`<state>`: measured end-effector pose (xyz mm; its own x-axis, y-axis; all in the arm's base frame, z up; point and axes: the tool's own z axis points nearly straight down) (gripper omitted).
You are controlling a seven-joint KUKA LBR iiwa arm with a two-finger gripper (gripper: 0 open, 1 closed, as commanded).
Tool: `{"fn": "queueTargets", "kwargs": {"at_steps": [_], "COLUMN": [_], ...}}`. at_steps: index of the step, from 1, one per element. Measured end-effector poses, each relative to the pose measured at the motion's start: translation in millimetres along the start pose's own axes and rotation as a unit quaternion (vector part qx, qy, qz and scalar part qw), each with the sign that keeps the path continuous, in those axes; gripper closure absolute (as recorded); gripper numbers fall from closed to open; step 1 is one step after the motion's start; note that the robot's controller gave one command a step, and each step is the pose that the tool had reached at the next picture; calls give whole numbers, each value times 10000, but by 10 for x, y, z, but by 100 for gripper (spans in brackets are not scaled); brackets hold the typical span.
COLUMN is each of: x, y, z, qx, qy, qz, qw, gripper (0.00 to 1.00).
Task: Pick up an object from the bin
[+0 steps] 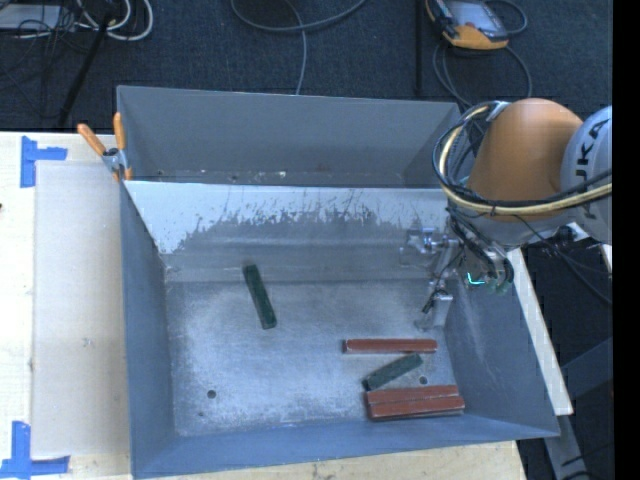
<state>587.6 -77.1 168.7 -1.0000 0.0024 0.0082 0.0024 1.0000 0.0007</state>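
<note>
Camera view puts the thin brown bar (390,346) by the bin's (250,388) right wall, nearest the end effector (433,310), whose opening you cannot tell; you'd best straddle its narrow width, clear of the green stick (392,371) alongside.

- Dark green sticks: two, namely left stick (260,296) and right stick (392,371).
- Red-brown bars: three, namely thin bar (390,346) and two lying side by side.
- Grey bin (300,138): one.

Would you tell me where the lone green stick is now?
The lone green stick lies on the bin floor, left of centre in the camera view, apart from the thin brown bar to its lower right.
</note>
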Motion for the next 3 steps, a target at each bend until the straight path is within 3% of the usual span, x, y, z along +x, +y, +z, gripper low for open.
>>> {"fn": "queueTargets", "kwargs": {"at_steps": [1, 2, 3], "x": [474, 613, 597], "y": [177, 215, 215], "z": [794, 1003, 985], "qx": [-6, 6, 12], "qy": [10, -17, -46], "qz": [-656, -938, -950], "qw": [9978, 9956, 9955], "gripper": [0, 0, 100]}}
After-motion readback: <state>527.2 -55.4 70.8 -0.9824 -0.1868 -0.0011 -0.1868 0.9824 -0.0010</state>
